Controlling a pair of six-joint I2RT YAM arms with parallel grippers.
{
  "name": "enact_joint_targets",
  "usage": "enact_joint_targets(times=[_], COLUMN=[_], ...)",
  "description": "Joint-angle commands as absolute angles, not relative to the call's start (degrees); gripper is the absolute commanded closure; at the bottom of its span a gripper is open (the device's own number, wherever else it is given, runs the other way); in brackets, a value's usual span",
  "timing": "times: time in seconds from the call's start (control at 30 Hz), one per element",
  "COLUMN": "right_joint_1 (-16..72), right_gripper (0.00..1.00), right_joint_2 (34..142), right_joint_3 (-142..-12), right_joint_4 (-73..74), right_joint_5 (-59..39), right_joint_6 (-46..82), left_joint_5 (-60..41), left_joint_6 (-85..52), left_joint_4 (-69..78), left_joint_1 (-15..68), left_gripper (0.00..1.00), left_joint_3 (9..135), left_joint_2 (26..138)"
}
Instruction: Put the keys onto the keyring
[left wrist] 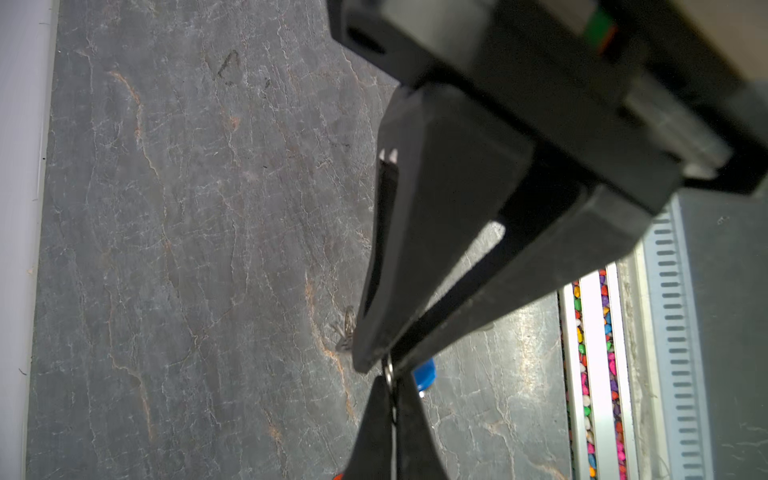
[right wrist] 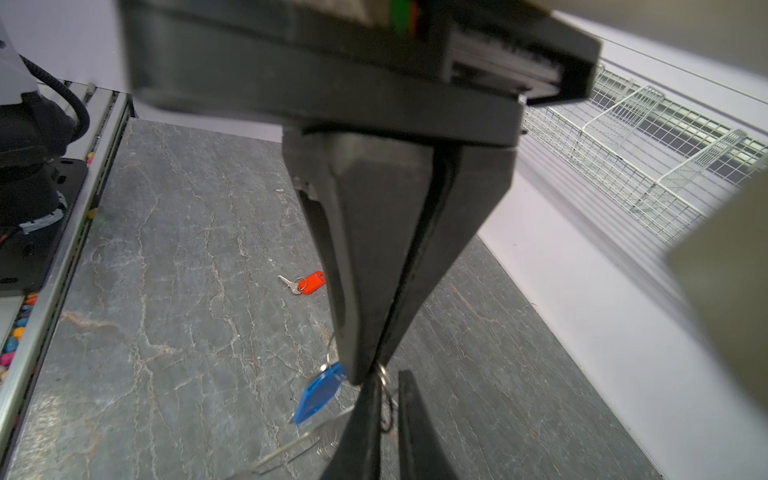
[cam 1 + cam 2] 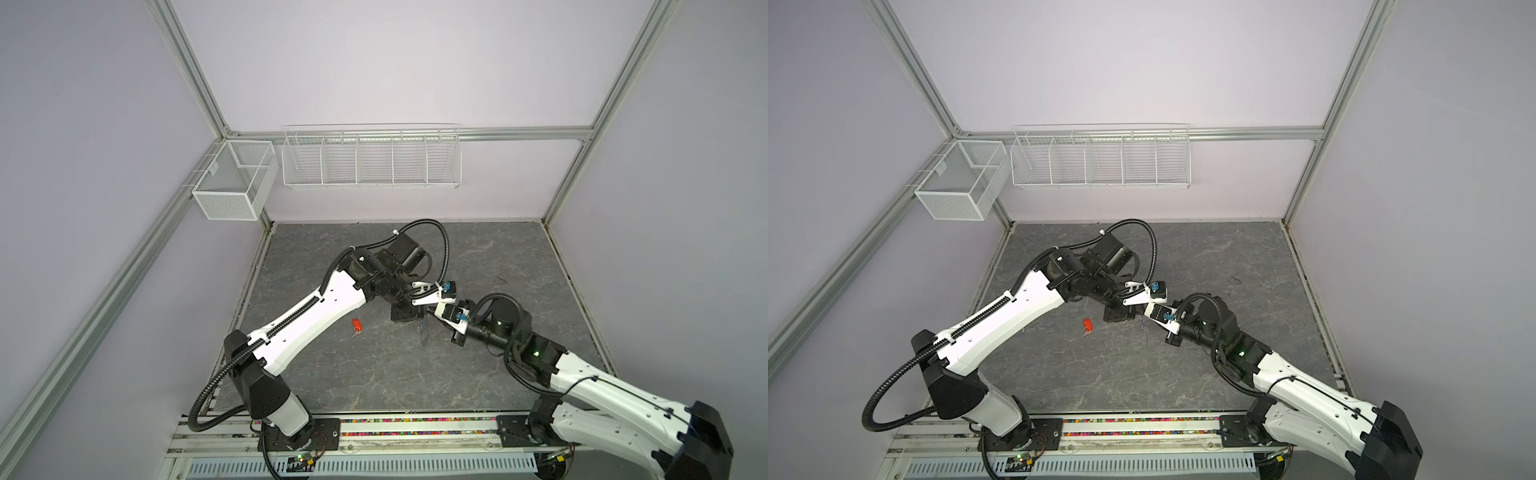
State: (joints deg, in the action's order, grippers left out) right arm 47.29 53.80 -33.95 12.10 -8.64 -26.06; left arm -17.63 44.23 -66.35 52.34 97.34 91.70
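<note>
The robot looked to be mid-way through threading the blue-tagged key (image 2: pixel 320 392) onto the keyring (image 2: pixel 291 453), with the left gripper (image 1: pixel 376 363) clenched on a small silver ring (image 1: pixel 388 372) and the right gripper (image 2: pixel 365 378) seemingly pinched on the same ring, tip to tip above the table (image 3: pixel 374 374). The keyring hung slantwise below them, its long axis pointing down toward the table, and the blue tag dangled beside it. Next likely came a fine twist along the coil, then fetching the orange-tagged key (image 3: pixel 356 325), which lay flat well apart, blade toward the front rail.
</note>
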Motion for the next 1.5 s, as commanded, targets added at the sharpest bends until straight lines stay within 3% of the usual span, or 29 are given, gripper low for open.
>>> enact_joint_targets(times=[0.0, 0.27, 0.37, 0.5, 0.8, 1.47], right_joint_1=[46.76, 47.03, 47.12, 46.76, 45.89, 44.87], right_gripper=[0.88, 0.93, 0.93, 0.93, 0.93, 0.93], right_joint_2=[54.67, 54.60, 53.48, 51.37, 50.20, 50.00], right_joint_3=[-34.50, -34.45, -32.83, -30.71, -29.34, -28.46], right_joint_4=[11.77, 11.52, 14.16, 17.66, 22.50, 28.99], right_joint_5=[-6.08, -7.89, -7.38, -6.81, -9.29, -14.95], right_joint_6=[-19.86, -20.84, -20.92, -20.75, -19.43, -18.46], left_joint_5=[-24.10, -23.02, -19.41, -16.44, -25.27, -28.37], left_joint_6=[49.48, 49.10, 44.98, 41.29, 33.57, 27.08], left_joint_4=[-65.94, -63.75, -59.94, -50.30, -35.50, -18.86], left_joint_1=[54.05, 54.05, 54.05, 53.26, 48.54, 45.57], left_gripper=[1.00, 0.98, 0.76, 0.65, 0.64, 0.65], left_joint_3=[96.80, 94.22, 91.47, 82.83, 71.13, 60.04], left_joint_2=[89.18, 86.84, 84.37, 77.80, 71.51, 67.31])
